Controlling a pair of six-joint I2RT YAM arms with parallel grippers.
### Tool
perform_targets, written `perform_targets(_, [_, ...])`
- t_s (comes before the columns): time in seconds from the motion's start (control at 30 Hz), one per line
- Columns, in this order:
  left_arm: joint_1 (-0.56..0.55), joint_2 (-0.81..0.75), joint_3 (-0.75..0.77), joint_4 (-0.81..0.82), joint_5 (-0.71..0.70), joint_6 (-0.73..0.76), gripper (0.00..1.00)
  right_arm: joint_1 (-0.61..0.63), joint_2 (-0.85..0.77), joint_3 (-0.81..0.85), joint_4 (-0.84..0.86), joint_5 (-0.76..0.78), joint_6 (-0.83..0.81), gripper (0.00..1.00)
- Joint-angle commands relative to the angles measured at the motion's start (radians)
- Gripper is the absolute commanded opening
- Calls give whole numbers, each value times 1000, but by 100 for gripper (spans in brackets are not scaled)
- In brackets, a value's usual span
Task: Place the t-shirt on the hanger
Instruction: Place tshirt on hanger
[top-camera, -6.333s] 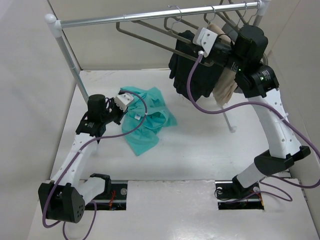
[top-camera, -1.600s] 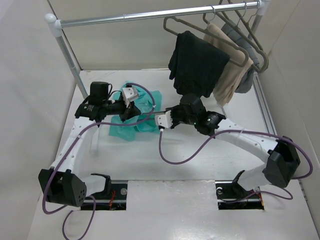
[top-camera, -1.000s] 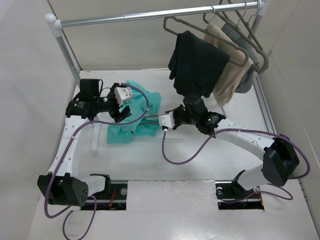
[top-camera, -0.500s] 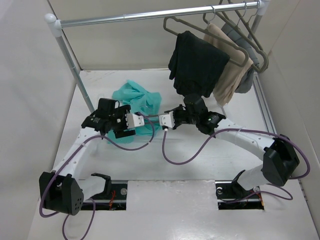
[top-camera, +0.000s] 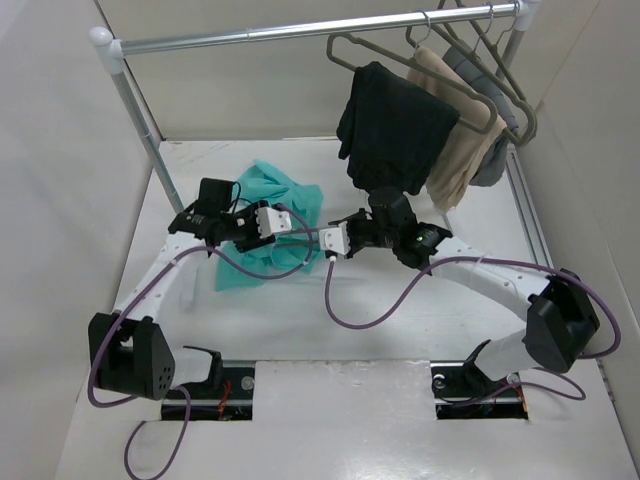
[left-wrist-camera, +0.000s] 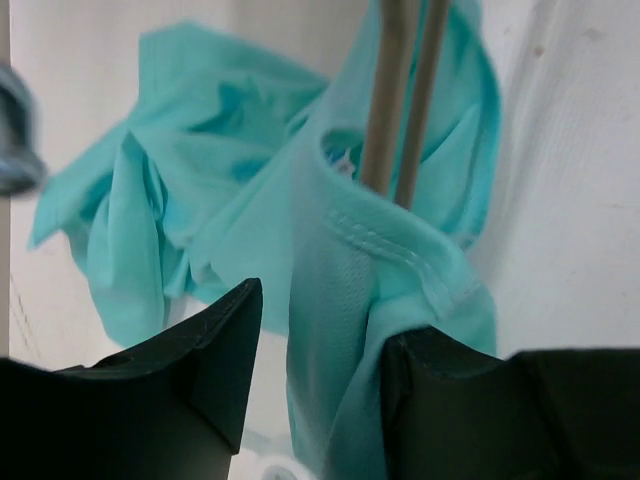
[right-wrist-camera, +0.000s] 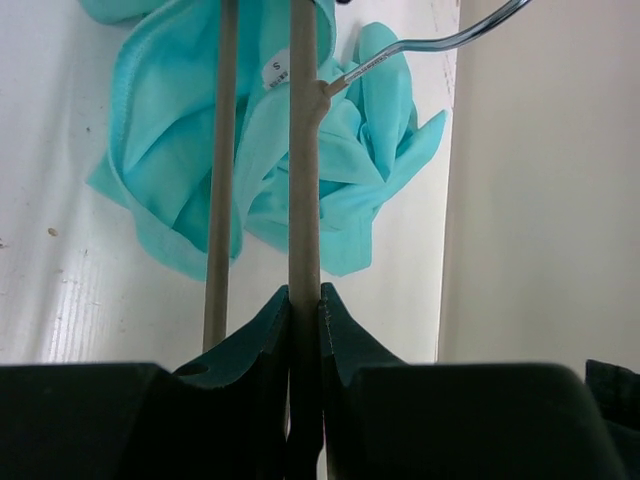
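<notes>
Brought down from the rail where it was seen earlier, the slim grey-taupe triangular hanger (right-wrist-camera: 303, 180) with its silver wire hook is now held low over the table. Its bar is clamped between the closed fingers of the right gripper (right-wrist-camera: 304, 292). The soft teal cloth t-shirt (top-camera: 290, 195) is bunched on the white table (top-camera: 400, 330), left of centre, under the hanger's far end. A stitched hem is straddled by the left gripper (left-wrist-camera: 325, 315), whose fingers are apart, with a gap seen on one side. One hanger end appears to be tucked behind that hem. The shoulders are judged not yet dressed, and hanging up remains. Behind, a black garment (top-camera: 395, 125), a tan garment (top-camera: 455, 165) and a grey garment (top-camera: 495, 150) are hung on a metal rail (top-camera: 300, 30) between plain pale walls.
</notes>
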Motion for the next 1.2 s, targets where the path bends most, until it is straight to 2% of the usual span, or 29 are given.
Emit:
perform_targets(0.0, [6,8,87,-129,269,80,40,0,-41,43,77,-61,7,0])
perform_targets(0.1, [-14,18,83,-153,265,105,35,0,-50,64,77,-61,7,0])
perform_targets(0.23, [-24,18,40,-144,230,114,5,0,-50,87,77,-61,7,0])
perform_targets(0.27, [-24,18,40,-144,230,102,3,0,-50,87,77,-61,7,0])
perform_targets(0.37, [-24,9,20,-121,219,88,5,0,-50,87,77,-61,-2,0])
perform_targets(0.4, [-24,8,8,-94,210,67,16,0,-50,87,77,-61,-2,0])
perform_targets(0.43, [-24,-1,-6,-81,210,53,19,-10,-50,87,77,-61,-2,0])
perform_targets(0.57, [7,-1,-15,-42,210,18,22,-10,-50,87,77,-71,-2,0])
perform_targets(0.63, [7,-1,-15,-41,201,18,16,-10,-60,87,77,-71,-2,0])
perform_targets(0.67, [7,-1,-15,-41,201,18,10,-10,-60,87,77,-71,-2,0])
perform_targets(0.7, [7,-1,-15,-41,191,18,0,-10,-60,87,77,-71,-2,0])
perform_targets(0.8, [16,-1,-3,-41,191,2,0,-10,-60,87,77,-71,-2,0])
perform_targets(0.87, [16,8,8,-25,191,-80,0,-30,-38,99,77,-34,22,1])
perform_targets(0.93, [39,8,32,-5,182,-152,0,-56,-29,112,77,24,116,19])
perform_targets(0.97, [39,8,46,8,182,-218,0,-80,-29,124,77,25,157,40])
perform_targets(1.07, [75,-7,46,8,182,-275,0,-180,-64,124,77,82,289,72])
perform_targets(1.17, [75,-36,15,-5,182,-309,0,-194,-142,86,68,176,326,81])
